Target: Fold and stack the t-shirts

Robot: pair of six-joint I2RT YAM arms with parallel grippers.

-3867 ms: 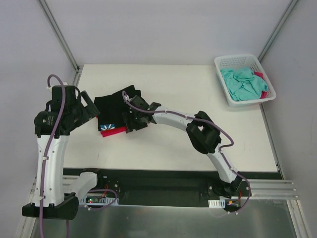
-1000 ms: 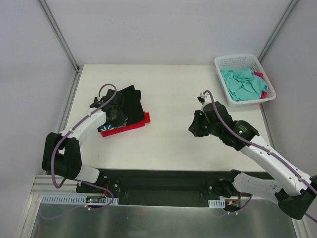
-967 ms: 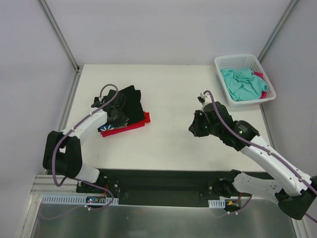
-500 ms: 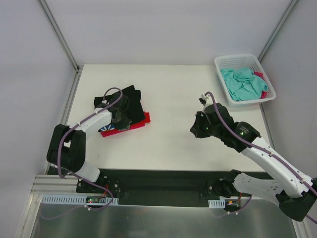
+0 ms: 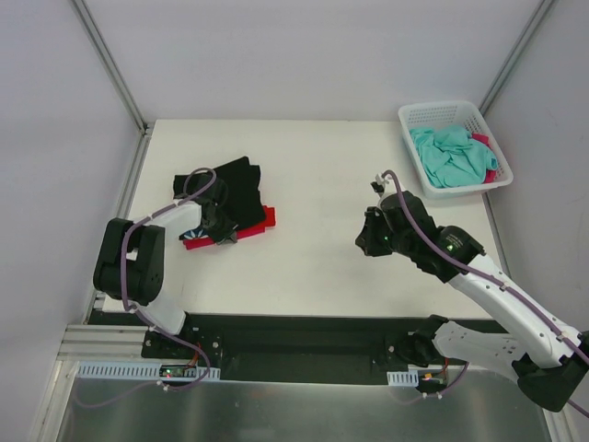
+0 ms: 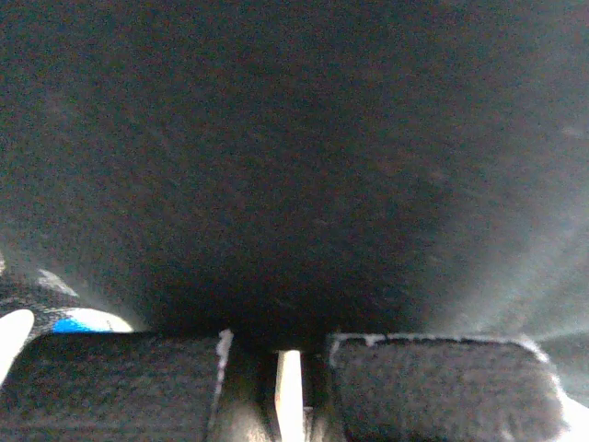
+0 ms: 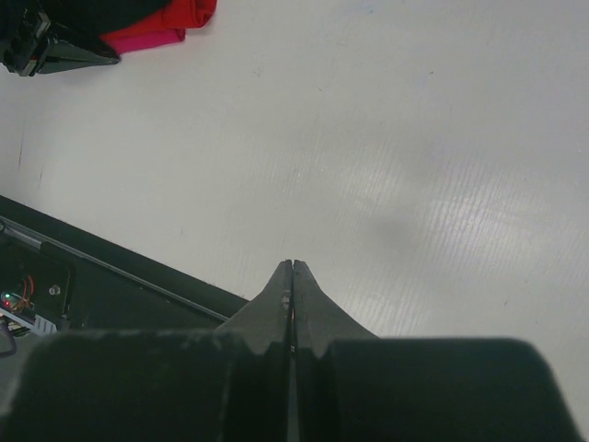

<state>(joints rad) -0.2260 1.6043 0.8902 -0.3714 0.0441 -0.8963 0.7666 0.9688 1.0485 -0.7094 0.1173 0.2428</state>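
Three folded t-shirts lie stacked at the table's left. The black t-shirt (image 5: 237, 187) is on top, the red one (image 5: 264, 222) pokes out to the right, and a pink edge (image 5: 198, 245) shows at the front. My left gripper (image 5: 224, 231) is shut and pressed low against the stack's near side. Black cloth (image 6: 294, 157) fills the left wrist view, with a bit of blue print (image 6: 78, 322) beside the fingers. My right gripper (image 5: 368, 245) is shut and empty above bare table (image 7: 368, 138) right of centre. A teal t-shirt (image 5: 449, 157) lies crumpled in the basket.
The white mesh basket (image 5: 416, 118) stands at the back right corner, with a bit of pink-red cloth (image 5: 489, 169) under the teal one. The table's dark front edge (image 7: 110, 267) runs well in front of my right gripper (image 7: 292, 267). The stack's red edge (image 7: 184, 14) shows at its right side.
My left gripper has come down from high over the table's left to the stack's near side. The right gripper has moved far to the right.
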